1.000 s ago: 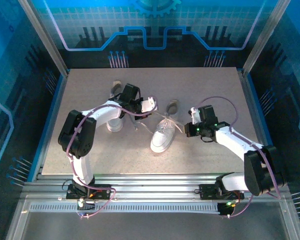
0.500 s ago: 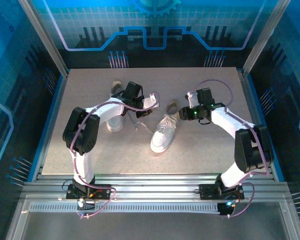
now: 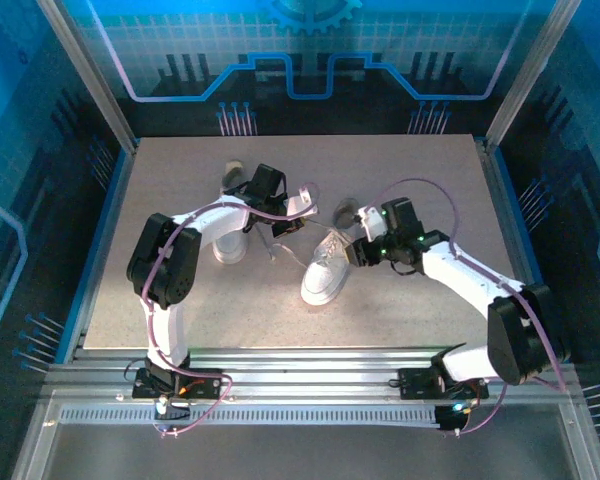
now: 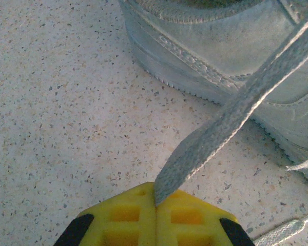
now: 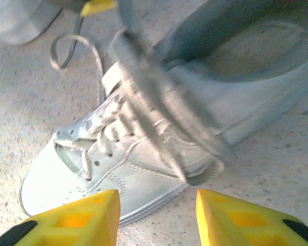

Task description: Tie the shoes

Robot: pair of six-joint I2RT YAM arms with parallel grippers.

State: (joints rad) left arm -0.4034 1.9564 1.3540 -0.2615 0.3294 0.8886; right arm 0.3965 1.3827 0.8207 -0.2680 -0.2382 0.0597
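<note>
Sneaker lace [image 4: 231, 113] is clamped flat between the fully closed yellow fingertips of the left gripper [image 4: 155, 202], and from there it is drawn taut, up and across the side wall of a white sneaker [image 4: 220, 51]. In the overhead view the left gripper [image 3: 298, 205] is seen just beyond the middle of the table [image 3: 180, 310], towards the far edge. The right gripper [image 5: 156, 210] is held partly open with nothing between its fingertips; it is poised just above the sneaker's tongue and eyelets, where a loose loop of lace [image 5: 77, 46] is seen beside the shoe and a blurred strand is stretched across the opening. The white sneaker [image 3: 327, 272] lies about the middle of the surface, toe towards the near edge. A second sneaker [image 3: 230, 250] lies to its left, partly covered by the left arm. No knot or bow is seen on the middle shoe. The task is judged barely begun: one end is secured, the other has just been let go, and crossing, looping and tightening are left for both shoes.
</note>
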